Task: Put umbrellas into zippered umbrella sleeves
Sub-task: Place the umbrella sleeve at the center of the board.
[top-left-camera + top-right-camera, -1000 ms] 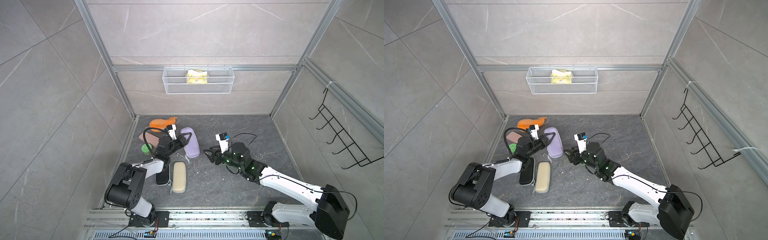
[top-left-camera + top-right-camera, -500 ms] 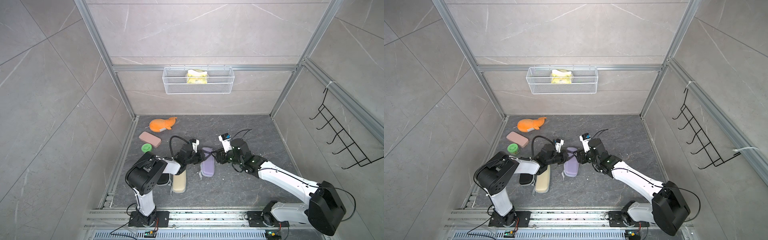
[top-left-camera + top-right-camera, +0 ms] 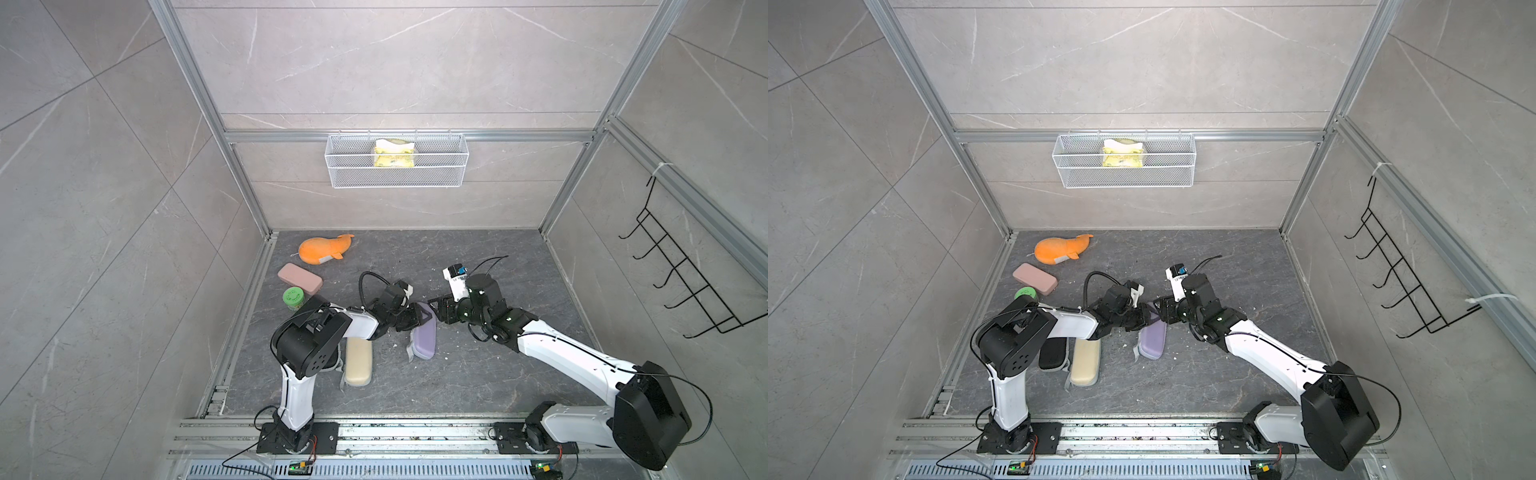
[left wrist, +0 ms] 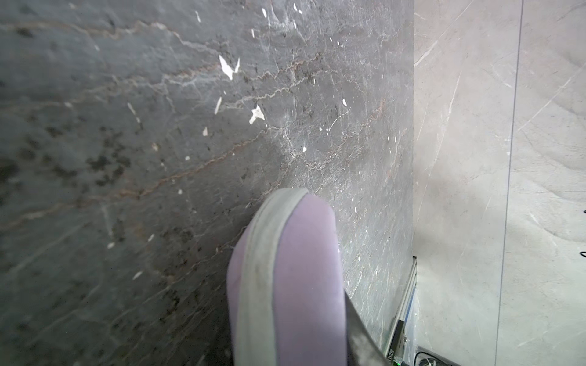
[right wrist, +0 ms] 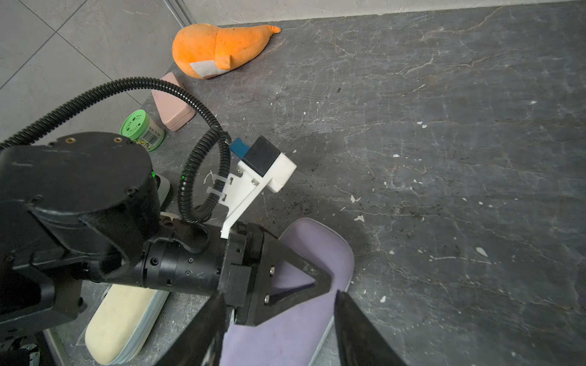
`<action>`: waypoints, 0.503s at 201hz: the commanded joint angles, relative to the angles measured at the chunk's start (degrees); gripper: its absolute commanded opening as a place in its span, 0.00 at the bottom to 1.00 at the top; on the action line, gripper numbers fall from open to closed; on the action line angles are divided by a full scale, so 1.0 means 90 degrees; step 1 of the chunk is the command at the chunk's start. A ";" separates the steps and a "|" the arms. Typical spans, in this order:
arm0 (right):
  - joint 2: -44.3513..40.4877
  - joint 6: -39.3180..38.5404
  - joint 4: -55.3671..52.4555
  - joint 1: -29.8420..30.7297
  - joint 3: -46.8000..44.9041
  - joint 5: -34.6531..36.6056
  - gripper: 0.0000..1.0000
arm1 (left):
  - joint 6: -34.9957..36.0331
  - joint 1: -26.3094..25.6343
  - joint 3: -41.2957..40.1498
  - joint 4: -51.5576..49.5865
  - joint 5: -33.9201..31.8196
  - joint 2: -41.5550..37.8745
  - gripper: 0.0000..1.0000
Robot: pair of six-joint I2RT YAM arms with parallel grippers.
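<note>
The lavender zippered umbrella sleeve (image 3: 424, 343) lies mid-floor with its grey zip edging loose along one side. My left gripper (image 3: 419, 319) is shut on its far end; in the left wrist view the sleeve (image 4: 285, 285) fills the space between the jaws. My right gripper (image 5: 279, 296) is open, its fingers (image 5: 358, 332) clear above and beside that same end, with nothing between them. The cream sleeve (image 3: 1086, 361) and the black sleeve (image 3: 1054, 353) lie side by side under the left arm. No umbrellas show in any view.
At the back left are an orange plush whale (image 3: 322, 249), a pink case (image 3: 300, 279) and a green-lidded jar (image 3: 294, 298). A wire basket (image 3: 397, 174) hangs on the back wall and a black hook rack (image 3: 681, 282) on the right wall. White flecks dot the floor.
My left gripper has carried the lavender sleeve from the back left to mid-floor. My right gripper has moved down near the sleeve's far end.
</note>
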 commanded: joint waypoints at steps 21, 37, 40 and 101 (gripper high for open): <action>-0.0075 -0.0138 0.0084 -0.0042 0.0012 0.0169 0.57 | 0.0793 0.0021 0.0437 -0.1914 -0.0523 -0.0228 0.71; -0.0062 -0.0272 -0.0001 -0.0097 0.0059 0.0169 0.56 | 0.1265 0.0069 0.0663 -0.2775 -0.0977 -0.0566 0.80; -0.0059 -0.0289 -0.0008 -0.0095 0.0073 0.0164 0.56 | 0.1292 0.0077 0.0696 -0.2860 -0.1019 -0.0637 0.81; -0.0552 -0.0923 -0.0291 -0.0586 0.0326 0.0530 0.57 | 0.2308 0.0255 0.0568 -0.4163 -0.2225 -0.2650 0.83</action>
